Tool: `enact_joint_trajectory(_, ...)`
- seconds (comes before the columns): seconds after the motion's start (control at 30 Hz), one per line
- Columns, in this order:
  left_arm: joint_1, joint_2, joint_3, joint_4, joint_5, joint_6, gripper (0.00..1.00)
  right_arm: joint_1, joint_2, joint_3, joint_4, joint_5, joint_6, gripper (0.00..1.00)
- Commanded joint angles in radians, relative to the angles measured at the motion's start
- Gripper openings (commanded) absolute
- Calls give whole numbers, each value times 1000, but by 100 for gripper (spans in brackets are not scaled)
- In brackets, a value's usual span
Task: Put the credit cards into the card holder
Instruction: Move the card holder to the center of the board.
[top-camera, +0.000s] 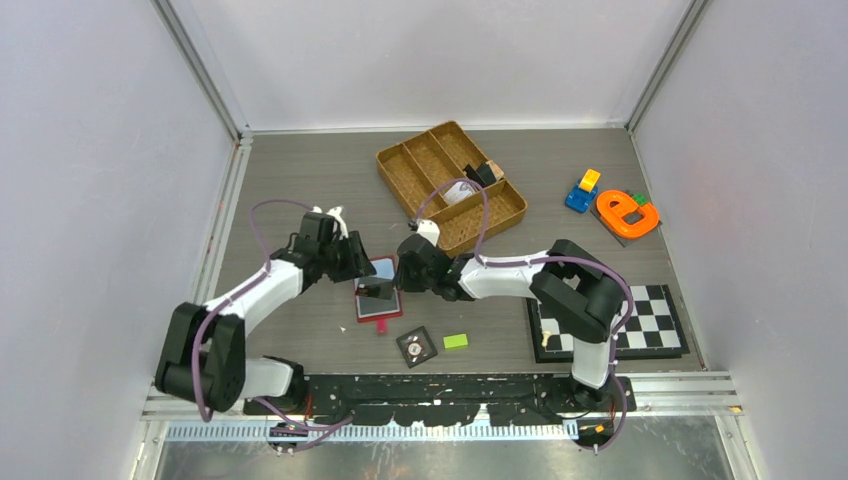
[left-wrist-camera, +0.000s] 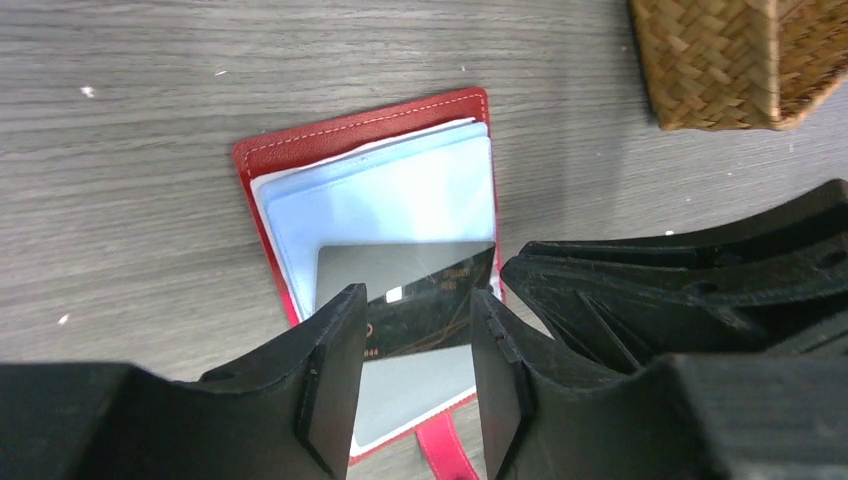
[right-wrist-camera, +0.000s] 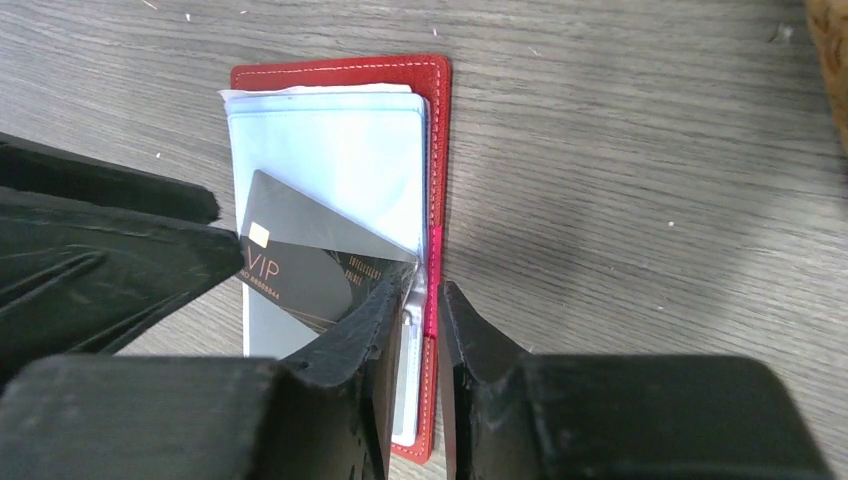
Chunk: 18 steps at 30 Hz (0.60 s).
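We see a red card holder with white stitching and pale blue pockets, and a dark grey card with gold lettering. Far off sits a brown woven tray; near right, a black-and-white checkerboard and a bright green block.
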<state>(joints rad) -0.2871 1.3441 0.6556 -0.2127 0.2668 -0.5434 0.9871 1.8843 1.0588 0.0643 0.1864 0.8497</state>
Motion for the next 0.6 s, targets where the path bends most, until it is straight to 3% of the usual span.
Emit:
enact_joint_trajectory(0.0, -3, -115, 1, -97, -71, 5, 46, -20, -85, 1, -15, 7, -58, 26)
enact_joint_trajectory(0.23, 4, -200, -87, -167, -122, -14, 53, -45, -75, -2, 33, -132, -65, 31)
enact_joint_trajectory(0.57, 8, -183, -139, -75, -49, -54, 48, -41, -26, 5, 91, -229, -1, 31)
